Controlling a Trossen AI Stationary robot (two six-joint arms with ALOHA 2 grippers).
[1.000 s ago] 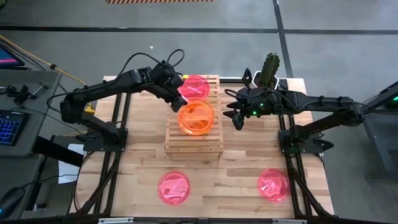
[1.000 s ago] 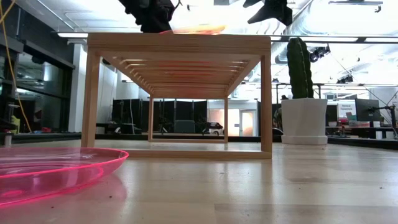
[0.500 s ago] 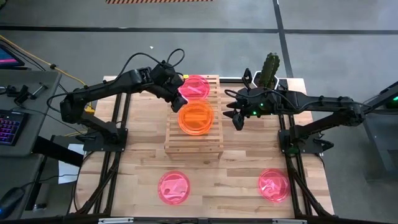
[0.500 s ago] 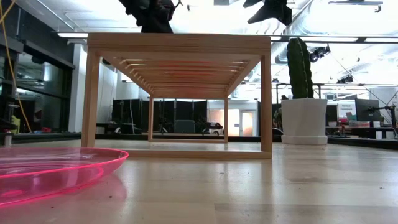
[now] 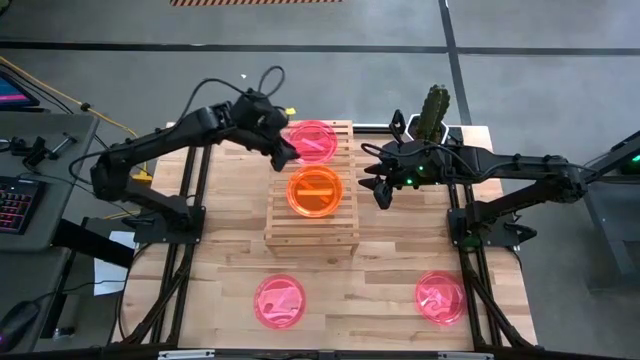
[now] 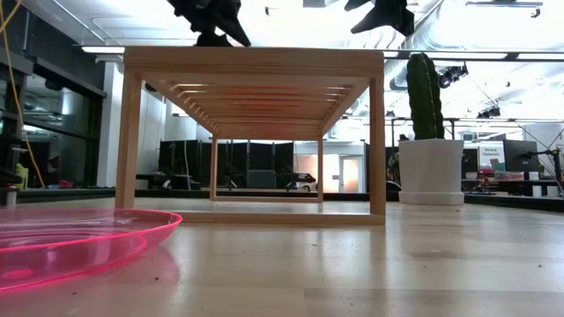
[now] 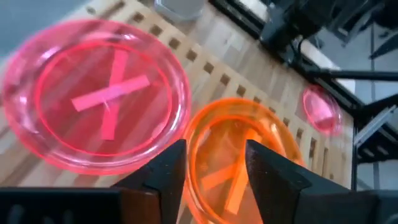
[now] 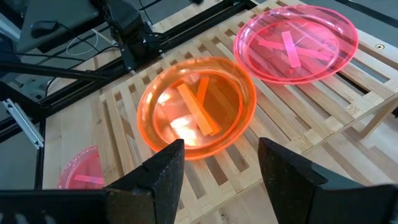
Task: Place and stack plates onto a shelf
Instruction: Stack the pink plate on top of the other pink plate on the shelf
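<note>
- Wooden planks make up the bench (image 5: 230,250), which stands on a grey floor; a potted cactus (image 5: 434,108) sits at its far right corner.
- A slatted wooden shelf (image 5: 312,228) stands on the far half of the bench, roughly midway between the left and right edges.
- Two plates lie on the shelf's slats: a pink plate (image 5: 314,140) at the far end and an orange plate (image 5: 316,191) just beside it toward the near edge. From the wrist views their rims look touching or nearly so; I cannot tell which.
- Each of these two plates carries an X-shaped mark inside, pink on the pink one, orange on the orange one. No brand, label or readable writing shows on them.
- Two more pink plates rest on the bench near its front edge: one toward the left (image 5: 279,301), one near the right corner (image 5: 440,297).
- The left gripper (image 5: 285,153) hovers at the shelf's far left corner, beside the pink plate, fingers (image 7: 169,169) parted and empty.
- The right gripper (image 5: 378,187) hangs off the shelf's right side, well apart from the plates, fingers (image 8: 163,169) partly open and empty.
</note>
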